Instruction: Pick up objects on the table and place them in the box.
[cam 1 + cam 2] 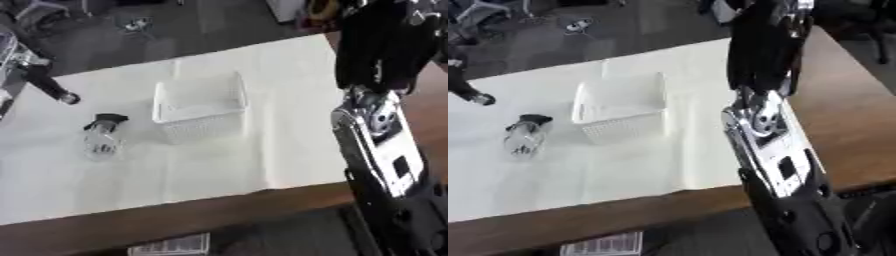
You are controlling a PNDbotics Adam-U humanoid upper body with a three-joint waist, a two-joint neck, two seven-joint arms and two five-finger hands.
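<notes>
The right hand (765, 47) hangs raised, fingers straight and empty, over the surface (262, 150); a clear bottle (102, 139) lies beside the white box (199, 107).

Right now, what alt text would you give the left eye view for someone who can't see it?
A clear bottle with a black cap lies on its side on a white-covered table, left of an empty white basket. The robot's right arm rises at the right, its black hand raised above the table's far edge.

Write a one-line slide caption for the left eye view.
Clear bottle lies left of the white basket; right hand raised.
</notes>
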